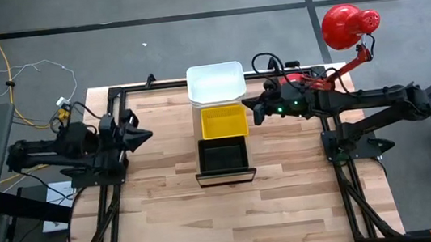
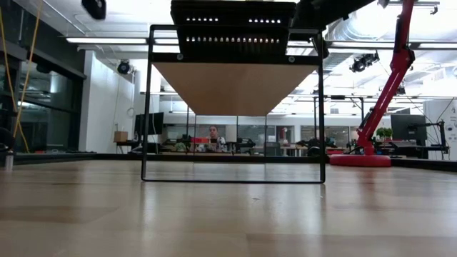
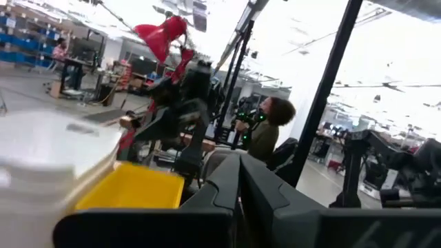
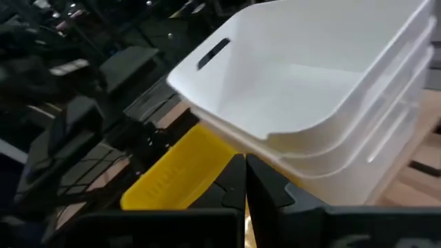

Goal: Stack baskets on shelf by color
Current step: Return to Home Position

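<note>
Overhead and both close wrist views apparently share the baskets (image 1: 215, 83).

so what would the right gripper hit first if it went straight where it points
Most likely the yellow basket: the right gripper, shut, points at its side. The white baskets sit just beside that line, so it is not certain.

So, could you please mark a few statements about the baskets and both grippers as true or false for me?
1. The yellow basket sits between the white baskets and the black basket. True.
2. The right gripper holds a white basket. False: its fingers are shut on nothing, beside the yellow basket.
3. The white baskets are nested in a stack. True.
4. The left gripper hovers over the black basket. False: it sits left of the baskets, apart from them.
</note>
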Controlling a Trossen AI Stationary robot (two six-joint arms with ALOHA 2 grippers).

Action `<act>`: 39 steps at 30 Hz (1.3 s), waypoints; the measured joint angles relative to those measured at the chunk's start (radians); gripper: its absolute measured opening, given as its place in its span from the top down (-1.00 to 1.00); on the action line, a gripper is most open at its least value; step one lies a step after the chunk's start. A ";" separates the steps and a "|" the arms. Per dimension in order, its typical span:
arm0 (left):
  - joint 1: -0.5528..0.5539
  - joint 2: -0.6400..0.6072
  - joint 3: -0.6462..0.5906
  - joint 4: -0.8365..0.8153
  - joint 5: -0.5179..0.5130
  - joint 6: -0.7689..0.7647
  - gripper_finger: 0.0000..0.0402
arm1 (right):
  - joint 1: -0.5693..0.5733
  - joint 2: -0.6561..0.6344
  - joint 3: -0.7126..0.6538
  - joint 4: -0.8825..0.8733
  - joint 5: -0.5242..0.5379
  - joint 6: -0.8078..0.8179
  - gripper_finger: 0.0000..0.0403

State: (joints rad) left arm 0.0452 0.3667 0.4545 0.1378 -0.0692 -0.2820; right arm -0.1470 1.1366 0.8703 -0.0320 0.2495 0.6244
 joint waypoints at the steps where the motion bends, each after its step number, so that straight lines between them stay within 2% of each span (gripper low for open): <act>1: 0.000 -0.029 -0.032 0.002 -0.001 -0.009 1.00 | 0.004 0.000 0.000 0.000 -0.002 0.004 1.00; 11: 0.002 -0.363 -0.289 0.049 -0.006 -0.067 1.00 | 0.051 0.000 0.000 0.159 -0.034 -0.066 1.00; 17: -0.001 -0.344 -0.435 0.291 0.010 -0.108 1.00 | 0.053 0.000 0.000 0.171 -0.115 -0.065 1.00; 23: 0.000 -0.346 -0.443 0.141 -0.003 -0.100 1.00 | 0.064 -0.005 0.000 0.170 -0.178 -0.086 1.00; 27: 0.000 -0.347 -0.443 0.076 0.055 -0.100 1.00 | 0.077 -0.022 0.000 0.157 -0.233 -0.122 1.00; 30: 0.000 -0.343 -0.443 -0.008 0.060 -0.095 1.00 | 0.089 -0.047 0.000 0.112 -0.263 -0.142 1.00; 36: 0.000 -0.341 -0.443 -0.122 0.058 -0.131 1.00 | 0.124 -0.145 -0.002 -0.085 -0.317 -0.226 1.00; 39: 0.000 -0.340 -0.443 -0.127 0.058 -0.134 1.00 | 0.157 -0.226 -0.055 -0.070 -0.341 -0.261 1.00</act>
State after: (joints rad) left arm 0.0451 0.0262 0.0116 0.0110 -0.0109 -0.4155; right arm 0.0103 0.9110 0.8152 -0.1016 -0.0918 0.3637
